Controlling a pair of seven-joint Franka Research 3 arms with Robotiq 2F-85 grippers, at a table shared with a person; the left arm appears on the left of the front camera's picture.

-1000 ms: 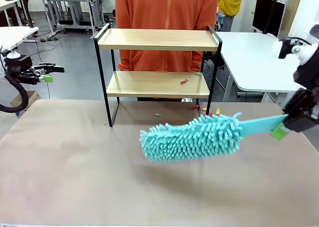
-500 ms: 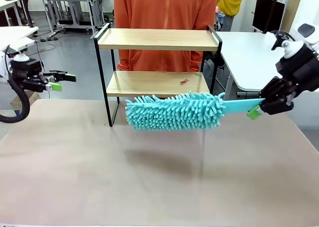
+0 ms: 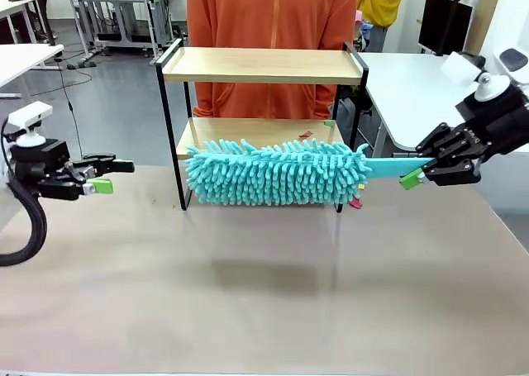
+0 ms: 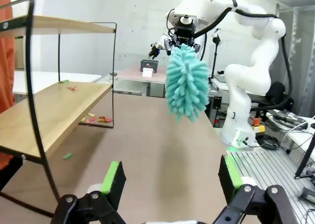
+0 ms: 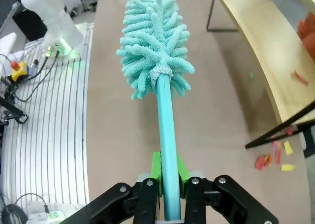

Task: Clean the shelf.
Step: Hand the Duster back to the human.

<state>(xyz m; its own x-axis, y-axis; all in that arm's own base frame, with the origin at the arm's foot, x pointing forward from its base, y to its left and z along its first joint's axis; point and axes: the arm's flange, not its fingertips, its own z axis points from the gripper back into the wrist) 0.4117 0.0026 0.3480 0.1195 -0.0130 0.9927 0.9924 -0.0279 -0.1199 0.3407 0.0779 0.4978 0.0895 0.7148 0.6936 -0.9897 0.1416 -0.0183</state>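
The shelf (image 3: 260, 65) stands at the far middle of the table, with two wooden boards in a black frame. A fluffy turquoise duster (image 3: 277, 173) hangs level in front of its lower board, above the table. My right gripper (image 3: 417, 176) is shut on the duster's flat handle at the right. In the right wrist view the right gripper (image 5: 168, 177) clamps the handle, the duster (image 5: 155, 32) points away and the shelf (image 5: 266, 51) lies to the right. My left gripper (image 3: 103, 178) hovers open and empty at the left edge. In its own view the left gripper (image 4: 170, 177) faces the duster (image 4: 186, 83).
Small coloured scraps (image 3: 306, 134) lie on the lower board, and more scraps (image 3: 357, 201) lie on the table by the shelf's right leg. A person in an orange top (image 3: 273, 12) stands behind the shelf. A white table (image 3: 413, 87) stands at the back right.
My right gripper has carried the duster left and toward the shelf, levelling it before the lower board. My left gripper has moved nearer and to the right.
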